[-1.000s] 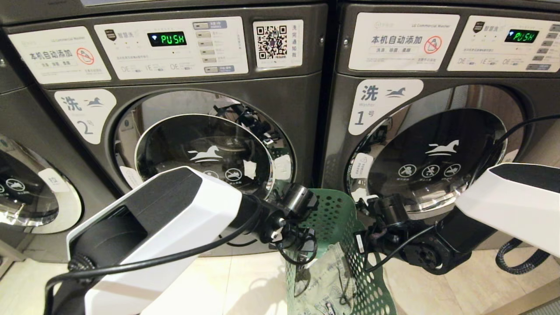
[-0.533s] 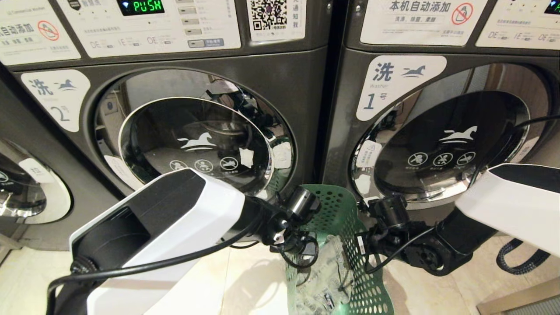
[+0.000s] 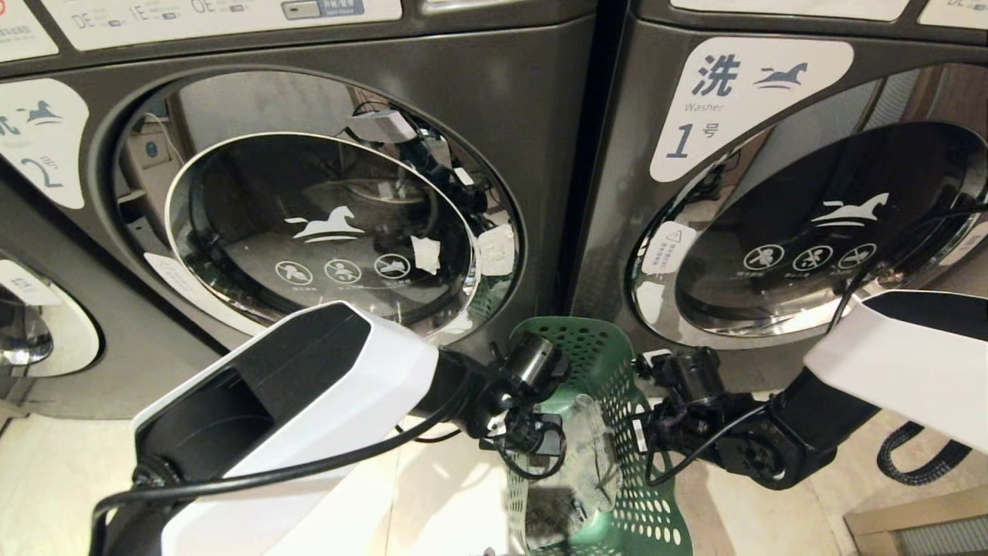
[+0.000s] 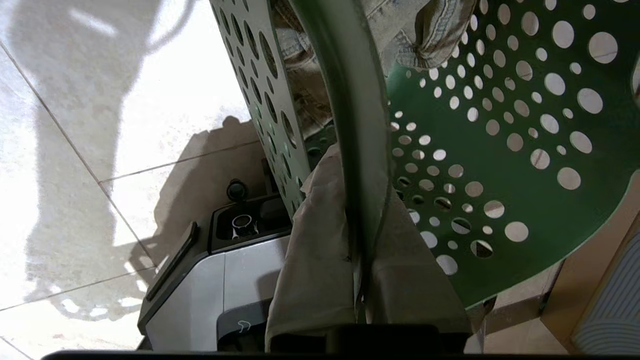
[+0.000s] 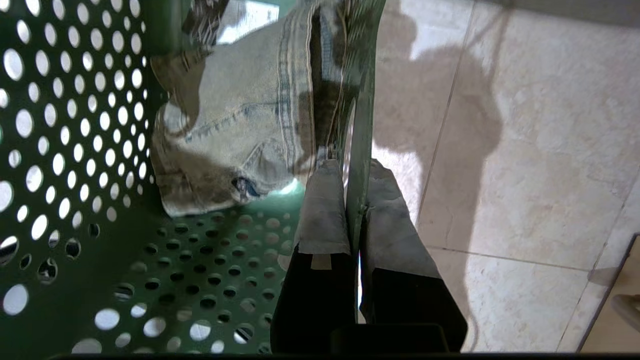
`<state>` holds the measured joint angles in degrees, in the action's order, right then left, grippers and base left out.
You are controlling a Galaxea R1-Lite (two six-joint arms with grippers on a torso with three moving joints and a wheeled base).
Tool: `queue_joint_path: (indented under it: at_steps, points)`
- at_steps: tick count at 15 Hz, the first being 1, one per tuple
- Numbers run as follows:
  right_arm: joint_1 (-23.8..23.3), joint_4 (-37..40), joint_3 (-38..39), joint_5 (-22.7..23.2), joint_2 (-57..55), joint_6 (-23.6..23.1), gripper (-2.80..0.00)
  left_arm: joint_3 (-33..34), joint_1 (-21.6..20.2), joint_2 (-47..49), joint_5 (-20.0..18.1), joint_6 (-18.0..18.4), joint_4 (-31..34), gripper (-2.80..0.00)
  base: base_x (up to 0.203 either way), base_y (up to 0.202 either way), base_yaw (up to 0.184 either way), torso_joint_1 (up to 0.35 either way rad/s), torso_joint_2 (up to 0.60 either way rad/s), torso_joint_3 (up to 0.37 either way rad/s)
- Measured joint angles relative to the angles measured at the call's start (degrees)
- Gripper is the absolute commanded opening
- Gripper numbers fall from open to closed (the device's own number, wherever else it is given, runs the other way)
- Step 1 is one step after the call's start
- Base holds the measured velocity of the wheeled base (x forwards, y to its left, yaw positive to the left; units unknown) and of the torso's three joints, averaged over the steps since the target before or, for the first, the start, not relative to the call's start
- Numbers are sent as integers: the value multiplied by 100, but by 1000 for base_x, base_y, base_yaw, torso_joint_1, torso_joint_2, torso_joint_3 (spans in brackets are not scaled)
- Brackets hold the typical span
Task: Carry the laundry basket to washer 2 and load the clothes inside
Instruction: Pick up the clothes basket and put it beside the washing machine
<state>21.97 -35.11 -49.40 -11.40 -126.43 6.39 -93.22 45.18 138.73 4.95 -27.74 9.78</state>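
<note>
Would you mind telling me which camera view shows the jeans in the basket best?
The right wrist view: the jeans lie open there, seams and pocket plain. The left wrist view catches only a fold behind the basket rim. The head view shows them crumpled between the arms.

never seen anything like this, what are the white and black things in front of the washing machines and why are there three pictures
The white and black things are a robot's two arms, seen from a camera on its head. The other two pictures come from cameras on each wrist, looking along the fingers. Between the arms hangs a green perforated laundry basket with denim clothes inside. The left gripper is shut on one side wall of the basket, the right gripper on the opposite wall, each with one finger inside and one outside. Ahead stand washer 2 on the left and washer 1 on the right, doors closed. Below is a pale tiled floor.
</note>
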Motion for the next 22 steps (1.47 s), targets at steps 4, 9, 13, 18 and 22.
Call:
queue_joint_path:
  at_steps: [4, 9, 13, 18, 22]
  points:
    - [-4, -2, 28, 0, -4, 9, -280, 20, 0, 7, 1, -3, -6, -280, 0, 0, 0, 6, 7, -208]
    - [-4, -6, 56, 2, -4, 15, -280, 30, -1, 5, 6, -4, -5, -280, 0, 0, 0, 0, 6, -144]
    - [2, -137, 241, 11, 7, -20, -280, 33, 0, 2, 149, -28, -38, -280, 0, 0, 0, 4, 1, -33]
    - [-1, -273, 524, -6, 16, -61, -280, 45, 16, -2, 194, -26, -24, -280, 0, 0, 0, 0, 0, 0]
    - [-1, -246, 653, -15, 68, -85, -280, 48, 41, -15, 202, -22, -16, -280, 0, 0, 0, 0, 0, 0]
